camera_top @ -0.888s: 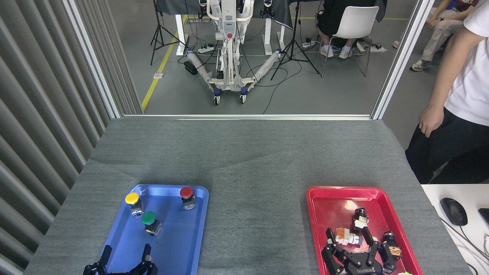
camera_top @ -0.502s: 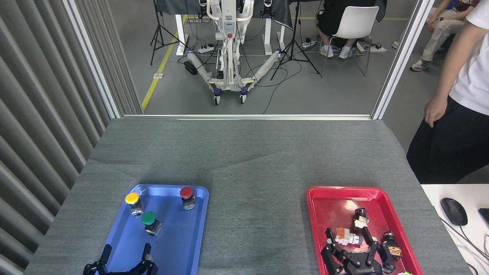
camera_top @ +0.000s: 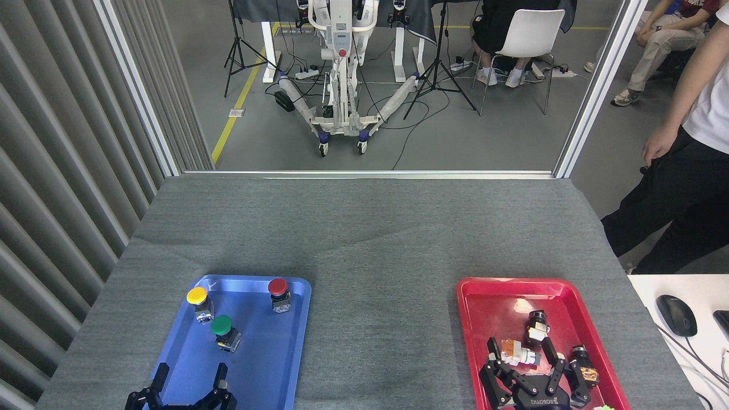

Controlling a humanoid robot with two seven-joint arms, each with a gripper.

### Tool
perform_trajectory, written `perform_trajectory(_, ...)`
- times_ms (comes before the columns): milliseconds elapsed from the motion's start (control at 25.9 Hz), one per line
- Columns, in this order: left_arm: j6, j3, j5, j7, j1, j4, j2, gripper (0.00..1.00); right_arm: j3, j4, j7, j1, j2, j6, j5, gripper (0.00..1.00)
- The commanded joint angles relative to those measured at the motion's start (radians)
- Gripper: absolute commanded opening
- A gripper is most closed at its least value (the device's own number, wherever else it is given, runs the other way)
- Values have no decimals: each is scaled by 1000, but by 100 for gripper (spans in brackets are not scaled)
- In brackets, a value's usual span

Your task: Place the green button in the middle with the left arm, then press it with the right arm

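At the near edge of the blue plastic tray point(camera_top: 250, 364), the black two-fingered left gripper point(camera_top: 188, 387) hovered with fingers spread, empty. The glossy green-capped push-button point(camera_top: 223, 331) stood upright just beyond it, slightly right. The right gripper point(camera_top: 532, 381), splayed over the red plastic tray point(camera_top: 490, 302), lay well apart, so the left was nearer.

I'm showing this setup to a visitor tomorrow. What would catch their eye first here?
Two bright trays on the grey table: a blue tray at left holding the green button with yellow and red ones, and a red tray at right with small parts. An open black gripper sits at each tray's near end, left gripper, right gripper.
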Motion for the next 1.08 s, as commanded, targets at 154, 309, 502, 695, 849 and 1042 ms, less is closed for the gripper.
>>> perform_trajectory(154, -4, 0, 1, -1, -1, 2, 0, 100, 8, 0, 0, -6, 8, 44, 37, 100)
perform_trajectory(309, -4, 0, 1, -1, -1, 2, 0, 100, 8, 0, 0, -6, 8, 46, 45, 100)
perform_trajectory(502, -4, 0, 3, -1, -1, 2, 0, 99, 9, 0, -2, -6, 9, 46, 57, 100)
perform_trajectory(695, -4, -2, 3, -3, -4, 6, -1, 99, 11, 0, -3, -8, 9, 44, 57, 100)
perform_trajectory(849, -5, 0, 3, -4, -7, 6, 0, 99, 12, 0, -5, -8, 17, 41, 59, 100)
perform_trajectory(1042, -42, -2, 1, -1, -13, 13, 2, 100, 14, 0, -6, -8, 22, 38, 65, 100)
